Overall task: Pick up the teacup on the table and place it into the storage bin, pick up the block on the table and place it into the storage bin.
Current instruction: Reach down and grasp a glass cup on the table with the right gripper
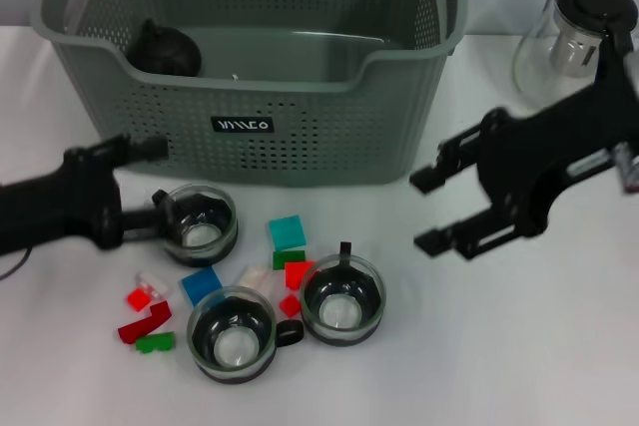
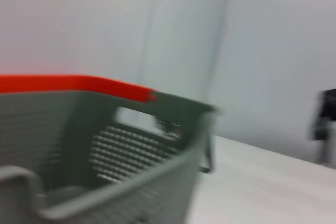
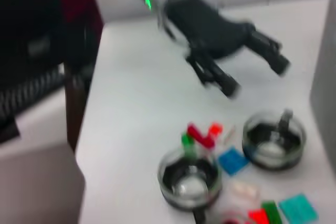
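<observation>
The grey-green perforated storage bin (image 1: 300, 97) stands at the back middle, and its wall shows in the left wrist view (image 2: 131, 171). Three glass teacups stand in front of it: one left (image 1: 200, 224), one at the front (image 1: 235, 334), one to its right (image 1: 342, 298). Several small coloured blocks lie among them, such as a teal one (image 1: 288, 231) and a blue one (image 1: 200, 286). My left gripper (image 1: 165, 179) is open in the air, well higher than the left teacup. It also shows in the right wrist view (image 3: 257, 78), open above that teacup (image 3: 273, 140). My right gripper (image 1: 429, 212) is open and empty, right of the cups.
A black round object (image 1: 165, 47) lies inside the bin at its left end. A glass teapot (image 1: 584, 32) with a black lid stands at the back right, behind my right arm. The bin has orange handle clips (image 2: 79, 83).
</observation>
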Tool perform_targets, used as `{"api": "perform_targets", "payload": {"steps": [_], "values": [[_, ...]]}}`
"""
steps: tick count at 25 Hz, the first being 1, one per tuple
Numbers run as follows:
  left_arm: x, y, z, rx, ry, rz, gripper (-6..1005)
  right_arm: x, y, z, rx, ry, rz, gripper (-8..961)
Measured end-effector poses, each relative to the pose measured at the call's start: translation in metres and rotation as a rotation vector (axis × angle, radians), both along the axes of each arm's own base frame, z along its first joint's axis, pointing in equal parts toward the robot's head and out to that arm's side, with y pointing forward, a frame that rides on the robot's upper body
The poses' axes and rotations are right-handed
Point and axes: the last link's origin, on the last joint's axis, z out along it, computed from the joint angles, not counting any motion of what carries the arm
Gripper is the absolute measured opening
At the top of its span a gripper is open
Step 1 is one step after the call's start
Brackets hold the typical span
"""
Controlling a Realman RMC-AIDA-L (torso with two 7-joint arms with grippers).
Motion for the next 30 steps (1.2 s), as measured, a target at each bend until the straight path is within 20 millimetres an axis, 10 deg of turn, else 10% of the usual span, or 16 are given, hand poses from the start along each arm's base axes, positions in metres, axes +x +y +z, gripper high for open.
{"api": "perform_targets", "payload": {"steps": [18, 30], "values": [[-0.011, -0.030, -0.005, -0.140, 0.057, -0.020, 904, 0.001, -0.010, -0.106, -0.061, -0.254, 0.184, 687], [-0.010, -0.027, -0.008, -0.124, 0.046, -0.002, 905, -0.002, -0.021, -0.136, -0.072, -0.325, 0.271, 682]]}}
